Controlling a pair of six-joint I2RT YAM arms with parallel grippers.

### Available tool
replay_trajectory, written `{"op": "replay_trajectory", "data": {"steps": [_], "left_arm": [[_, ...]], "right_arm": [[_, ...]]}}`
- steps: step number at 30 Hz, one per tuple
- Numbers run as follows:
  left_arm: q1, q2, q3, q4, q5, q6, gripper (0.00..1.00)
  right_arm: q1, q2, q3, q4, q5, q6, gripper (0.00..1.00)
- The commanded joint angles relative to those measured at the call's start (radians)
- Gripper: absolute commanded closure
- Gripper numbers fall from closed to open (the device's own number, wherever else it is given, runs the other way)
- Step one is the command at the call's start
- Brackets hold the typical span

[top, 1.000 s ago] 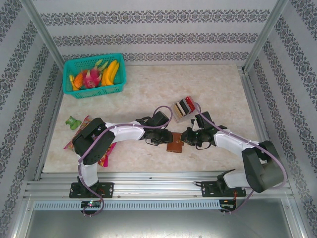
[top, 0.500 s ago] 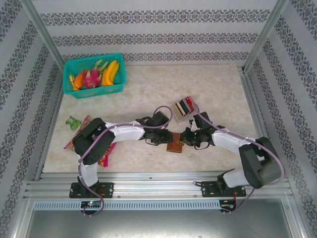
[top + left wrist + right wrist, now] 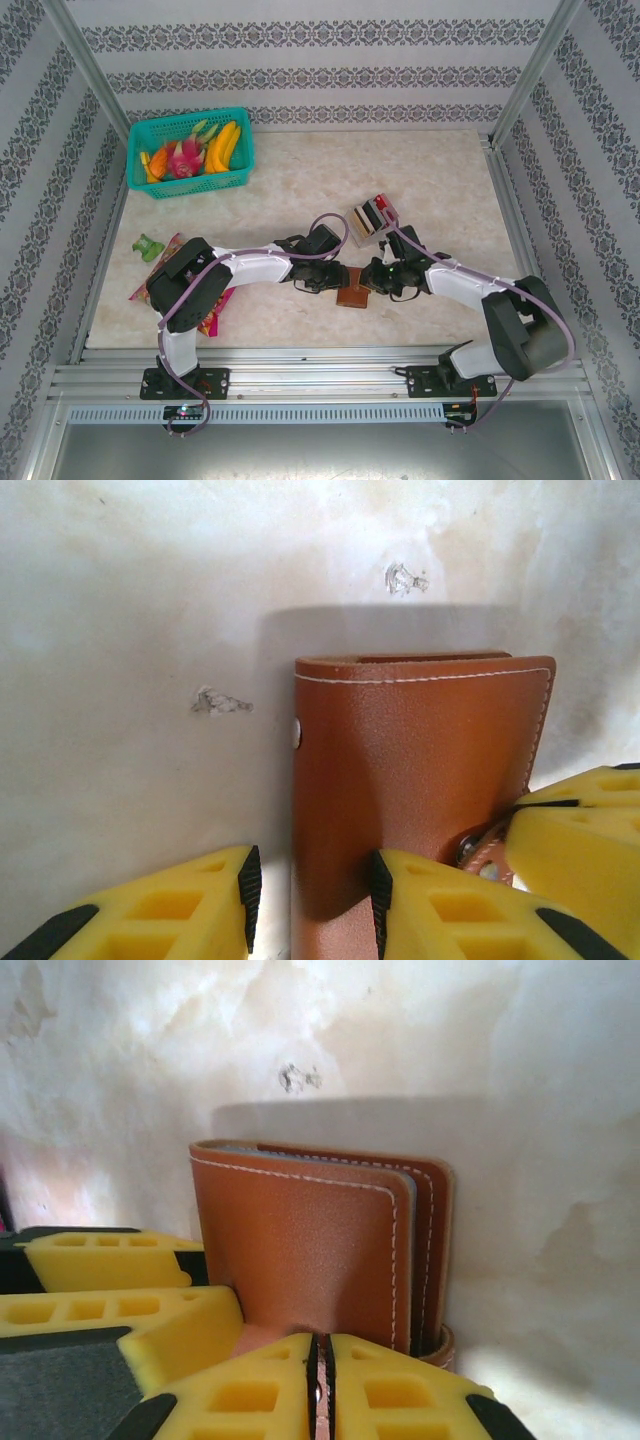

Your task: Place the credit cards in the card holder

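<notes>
right gripper (image 3: 320,1385) is pinched shut on the snap tab (image 3: 484,853) at the right edge of the card holder (image 3: 300,1245); left gripper (image 3: 310,905) has a narrow gap, straddling the opposite edge, looks unclamped. card holder lies closed on the table (image 3: 430,170), credit cards (image 3: 376,212) just beyond it in the slotted stand (image 3: 359,227). i'd pin the back cover with the left, then peel the tab up slowly so the snap pops without dragging it.

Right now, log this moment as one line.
left gripper: open, astride closed card holder edge | right gripper: shut on its tab | credit cards: upright in stand
</notes>
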Motion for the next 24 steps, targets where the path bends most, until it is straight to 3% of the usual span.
{"op": "replay_trajectory", "data": {"steps": [1, 13, 24], "left_arm": [[-0.018, 0.024, -0.018, -0.005, 0.019, 0.011, 0.62], [-0.018, 0.000, -0.018, -0.013, 0.033, 0.055, 0.56], [-0.019, 0.039, -0.017, -0.024, 0.063, 0.063, 0.58]], "right_arm": [[-0.001, -0.077, 0.010, -0.059, 0.074, -0.019, 0.84], [-0.017, -0.079, -0.031, -0.081, 0.032, -0.010, 0.84], [-0.002, -0.011, 0.008, -0.022, -0.004, 0.007, 0.85]]}}
